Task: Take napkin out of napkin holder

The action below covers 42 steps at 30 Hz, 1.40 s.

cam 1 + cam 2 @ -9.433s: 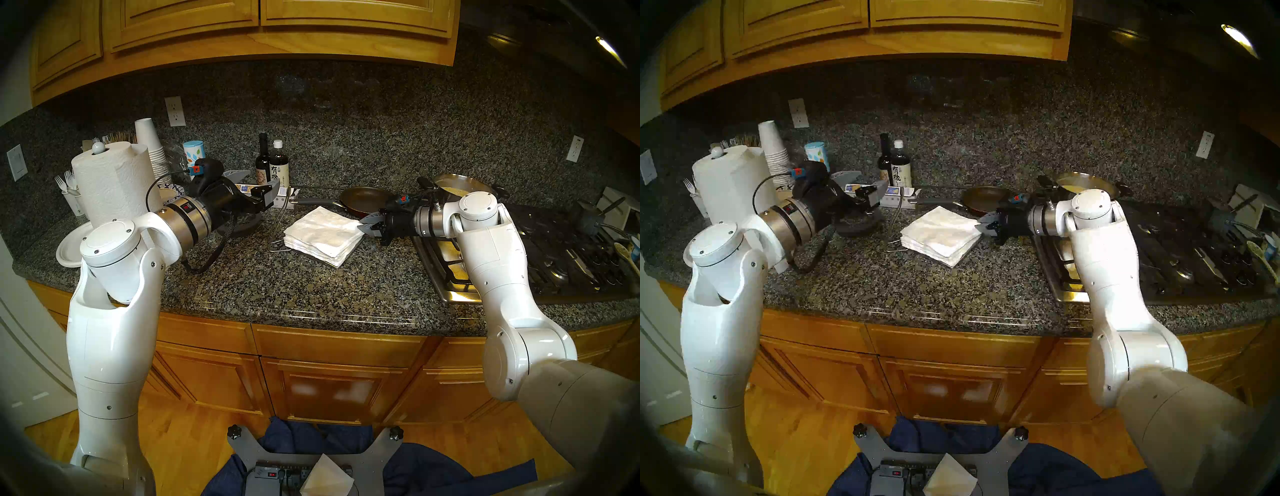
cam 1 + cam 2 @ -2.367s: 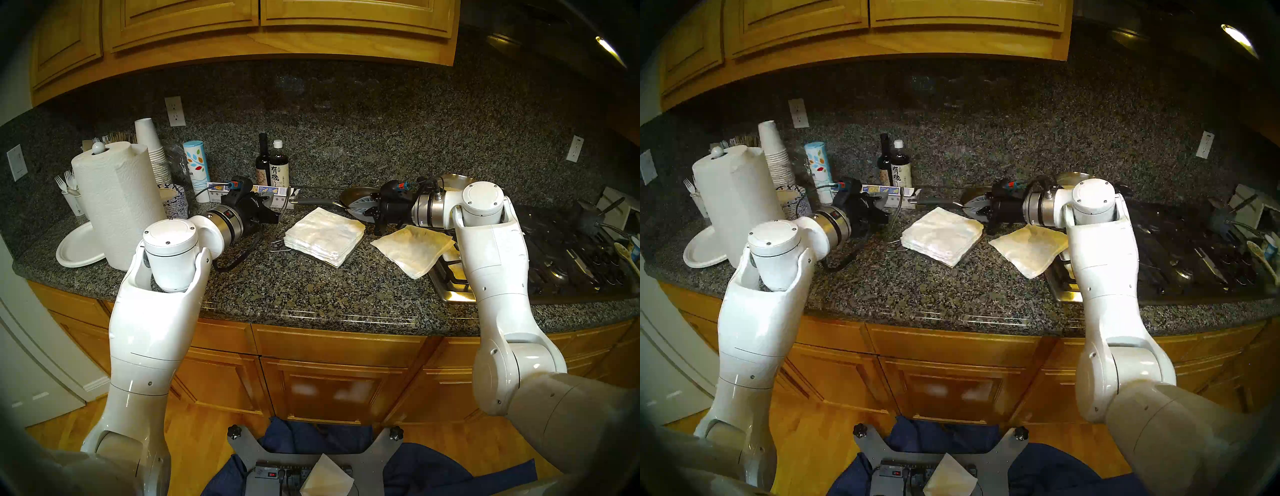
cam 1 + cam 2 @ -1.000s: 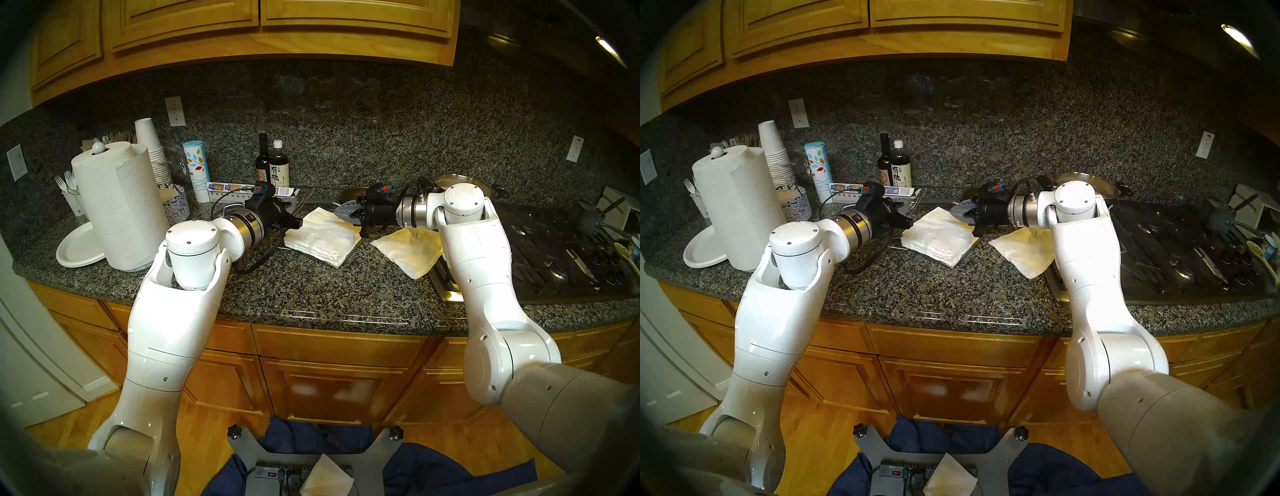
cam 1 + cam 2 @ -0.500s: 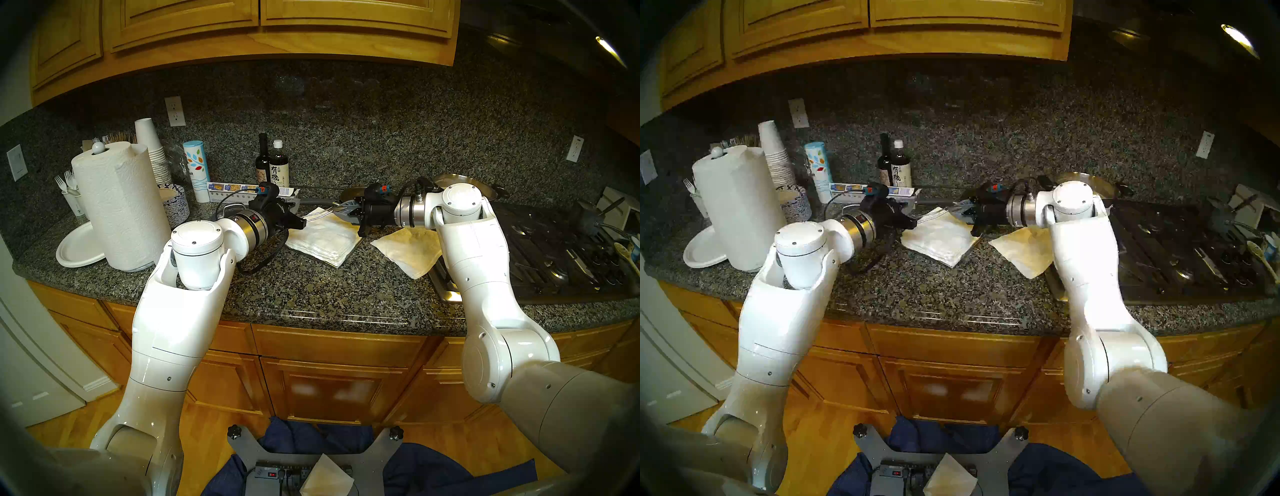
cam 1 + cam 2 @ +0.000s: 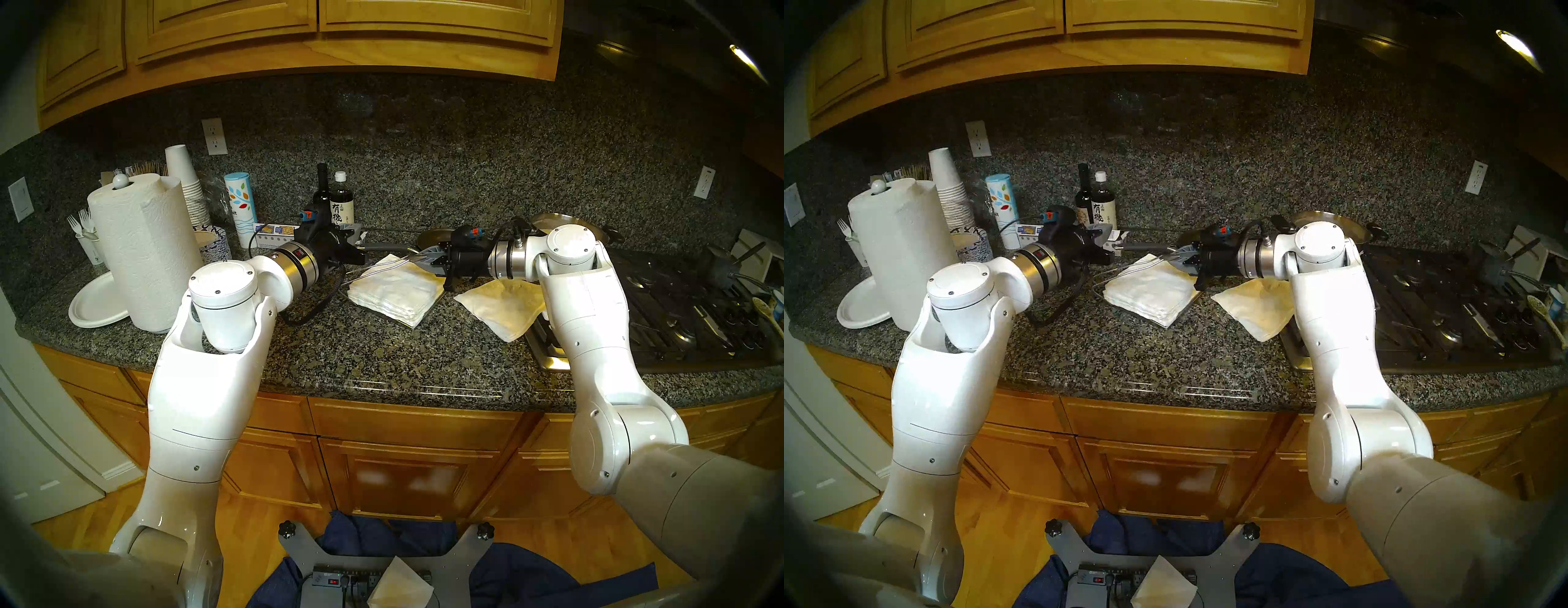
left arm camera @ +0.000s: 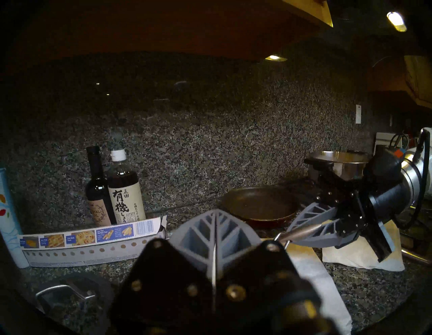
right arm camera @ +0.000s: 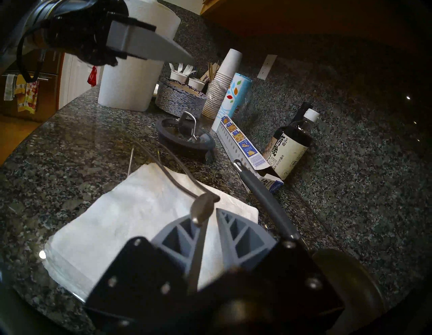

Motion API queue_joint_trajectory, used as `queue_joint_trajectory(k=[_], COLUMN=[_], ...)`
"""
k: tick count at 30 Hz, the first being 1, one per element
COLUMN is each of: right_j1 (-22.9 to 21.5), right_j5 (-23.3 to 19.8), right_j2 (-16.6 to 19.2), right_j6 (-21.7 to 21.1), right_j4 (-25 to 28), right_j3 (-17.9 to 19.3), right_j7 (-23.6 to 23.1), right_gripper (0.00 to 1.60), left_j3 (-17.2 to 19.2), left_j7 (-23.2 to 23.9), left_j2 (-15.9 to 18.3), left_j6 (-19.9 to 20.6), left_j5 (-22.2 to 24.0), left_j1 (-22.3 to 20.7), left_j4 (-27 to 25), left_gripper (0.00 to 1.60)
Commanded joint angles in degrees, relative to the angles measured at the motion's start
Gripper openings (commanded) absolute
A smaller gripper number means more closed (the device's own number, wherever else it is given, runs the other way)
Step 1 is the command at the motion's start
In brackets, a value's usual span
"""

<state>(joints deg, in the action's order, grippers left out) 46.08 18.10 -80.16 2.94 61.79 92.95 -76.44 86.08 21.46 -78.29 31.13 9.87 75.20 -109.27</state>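
A single thin white napkin (image 5: pixel 502 305) lies flat on the counter right of the thick napkin pile (image 5: pixel 394 293), partly under my right arm and over the cooktop's edge. The pile sits in the silver wire napkin holder (image 5: pixel 347 282). The holder's narrow wire arm (image 5: pixel 384 266) slants over the pile's back corner. My right gripper (image 5: pixel 415 256) is part open around the arm's flattened tip (image 7: pixel 203 207), also visible in the left wrist view (image 6: pixel 301 231). My left gripper (image 5: pixel 357 237) is shut and empty, just left of the pile, apart from the wire.
A frying pan (image 5: pixel 441 237) sits behind the pile, its grey handle (image 7: pixel 264 194) pointing left. A cardboard box (image 5: pixel 275 231), two dark bottles (image 5: pixel 335 204), a black round stopper (image 7: pixel 184 138), a paper towel roll (image 5: pixel 144 254) and plates stand left. The cooktop (image 5: pixel 679 305) is right.
Earlier my right gripper drew one napkin off the pile and laid it to the right. In the last second it closed partway around the wire arm's tip; my left gripper drew back left.
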Motion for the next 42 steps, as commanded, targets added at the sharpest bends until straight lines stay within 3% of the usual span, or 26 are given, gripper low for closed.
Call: queue_joint_trajectory(k=[1,16,34,35,37,38,39,40,42], right_j1=[0.60,3.24,4.42,4.50,4.68,4.78,4.78,4.89,4.97], right_j5=[-0.16,-0.31,-0.44,-0.50,-0.58,-0.68,-0.68,-0.64,-0.60], right_j2=[2.37,4.90,4.53,4.54,4.70,4.76,4.76,4.72,4.68], right_j6=[-1.55,-4.52,-5.54,-5.63,-5.58,-5.68,-5.68,-5.76,-5.83], right_j4=[4.95,12.18,15.00,15.39,16.15,16.54,16.54,16.73,16.89], right_j3=[1.71,6.01,7.21,7.34,7.49,7.65,7.65,7.71,7.76], right_j7=[-0.63,-0.84,-0.11,-0.09,-0.18,-0.24,-0.24,-0.19,-0.16], right_gripper=[0.57,0.58,0.61,0.63,0.67,0.77,0.77,0.82,0.82], left_j3=[1.65,2.25,1.88,1.89,1.92,1.99,1.99,2.13,2.20], left_j7=[0.20,0.44,0.67,0.68,0.65,0.60,0.60,0.56,0.56], left_j2=[0.21,0.35,0.52,0.55,0.62,0.62,0.62,0.61,0.58], left_j6=[-0.38,-0.40,-0.43,-0.46,-0.61,-0.70,-0.70,-0.83,-0.89], left_j5=[0.68,0.51,0.06,0.04,-0.04,-0.06,-0.06,-0.04,-0.01], left_j1=[-0.94,-0.53,-0.35,-0.27,-0.10,0.01,0.01,0.17,0.22], left_j4=[-3.55,-3.08,-2.77,-2.74,-2.72,-2.73,-2.73,-2.75,-2.76], left_gripper=[0.00,0.00,0.00,0.12,0.53,0.82,0.82,1.60,1.60])
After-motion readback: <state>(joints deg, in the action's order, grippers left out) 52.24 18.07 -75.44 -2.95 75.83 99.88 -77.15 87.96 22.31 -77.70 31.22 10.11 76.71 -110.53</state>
